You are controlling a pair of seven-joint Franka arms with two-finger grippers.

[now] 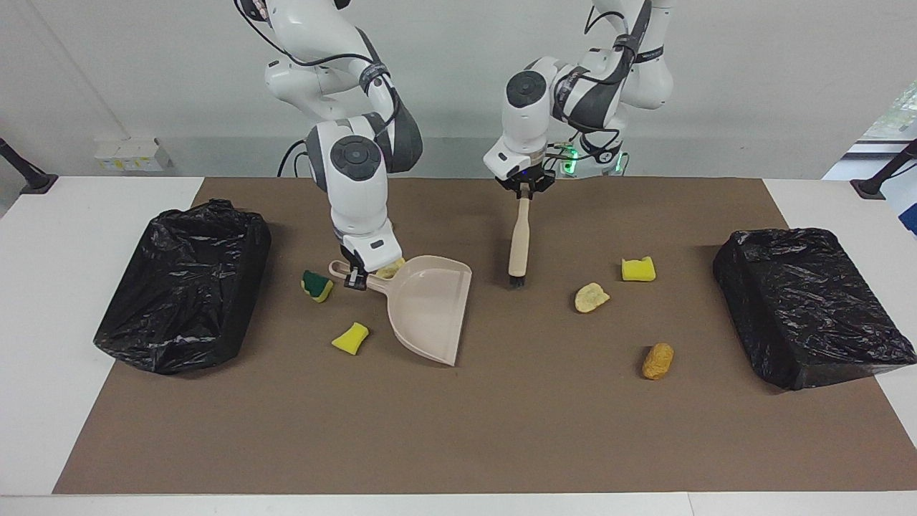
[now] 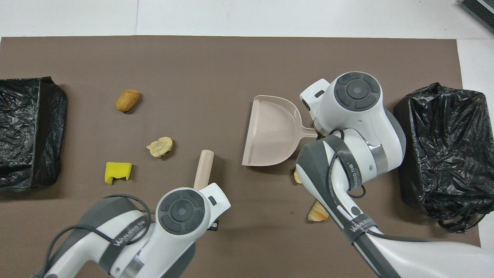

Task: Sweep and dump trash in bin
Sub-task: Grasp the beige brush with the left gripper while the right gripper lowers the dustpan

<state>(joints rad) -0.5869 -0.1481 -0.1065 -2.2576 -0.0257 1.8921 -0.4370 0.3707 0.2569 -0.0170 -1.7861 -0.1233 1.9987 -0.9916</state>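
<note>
— How far along?
— Barely begun, by the look of it. Counting seven scraps of trash, all loose on the mat. None in the pan, none visible in either bin.

— Starting nearest the robots?
— Finding a tan chunk beside the right arm, then a yellowish bit just beside the pan's handle. Next a green-and-yellow sponge, and farther out a yellow sponge, both between the pan and the bin at the right arm's end.

— And toward the left arm's end?
— Spotting a second yellow sponge, then a pale chunk, then a brown chunk farthest out. All well apart from the pan, and short of the second bin.

— So what remains?
— Probably everything: sweeping in, lifting, dumping.

— Poses?
— Seeing the right gripper raised over the mat, pinching the pan's handle. Seeing the pan held above the mat, mouth turned toward the left arm's end.

— And the other?
— Seeing the left gripper over the mat, pressed together on one end of the brush. Held roughly level, pointing away from the robots, bristles down, between the pan and the pale chunk. Cannot tell whether touching the mat.
</note>
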